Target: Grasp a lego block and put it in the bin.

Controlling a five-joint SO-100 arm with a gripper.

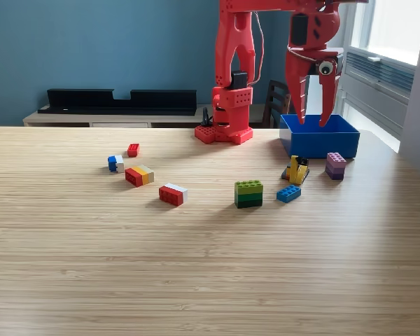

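- Several lego blocks lie loose on the table [196,266]; none is visible in the bin [319,143], though its floor is hidden.
- Gripper [315,120] hangs over the bin at the exterior view's right, jaws pointing down, partly open, holding nothing.
- Nearest pieces sit just in front of the bin: the yellow block [297,170], the purple block [335,165], and the blue block [288,193].
- Farther toward the view's left: the green block [248,193] and the red-white block [172,194].
- Judged next move: swing forward and down, toward the camera.
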